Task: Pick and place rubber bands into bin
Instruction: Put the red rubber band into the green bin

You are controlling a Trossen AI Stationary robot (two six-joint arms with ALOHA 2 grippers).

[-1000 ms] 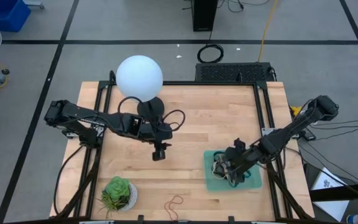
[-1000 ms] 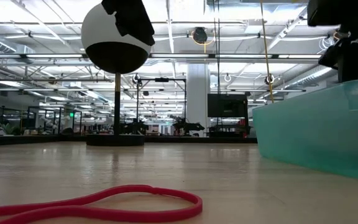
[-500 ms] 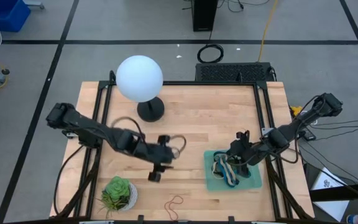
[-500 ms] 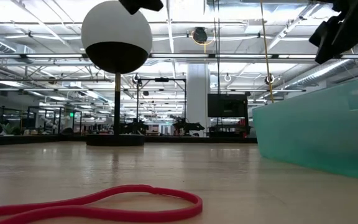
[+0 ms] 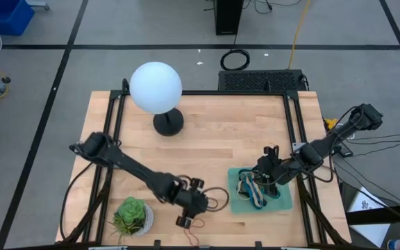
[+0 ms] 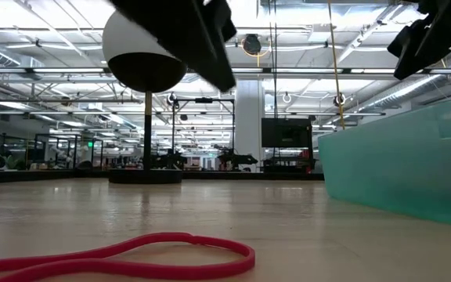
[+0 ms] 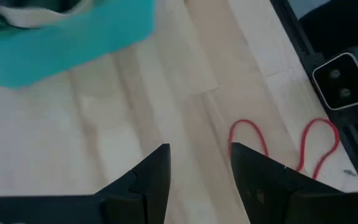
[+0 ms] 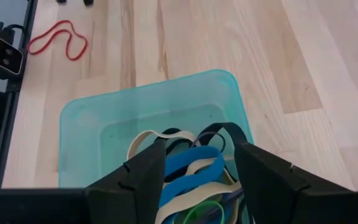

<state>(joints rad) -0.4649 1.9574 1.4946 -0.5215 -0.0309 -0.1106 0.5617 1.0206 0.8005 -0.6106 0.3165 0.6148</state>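
A red rubber band [image 7: 284, 147] lies flat in a loose figure-eight on the wood near the table's front edge, also seen in the low view [image 6: 135, 254]. My left gripper [image 5: 184, 220] hangs open well above the table, a little short of that band, its fingers [image 7: 156, 171] empty. The mint-green bin [image 5: 236, 203] sits at the front right and holds several rubber bands [image 8: 194, 165], blue, tan, black and green. My right gripper [image 8: 201, 149] hovers open over the bin's far part, holding nothing.
A white globe lamp [image 5: 155, 86] stands at the back left, and a succulent in a white pot [image 5: 132, 215] at the front left, close beside my left arm. A small camera [image 7: 342, 81] is mounted at the front edge next to the red band.
My left gripper has swept from mid-table toward the near edge and down, ending still well above the table, a little short of the red band. My right gripper has risen a little out of the bin and then held still. The red band has not moved.
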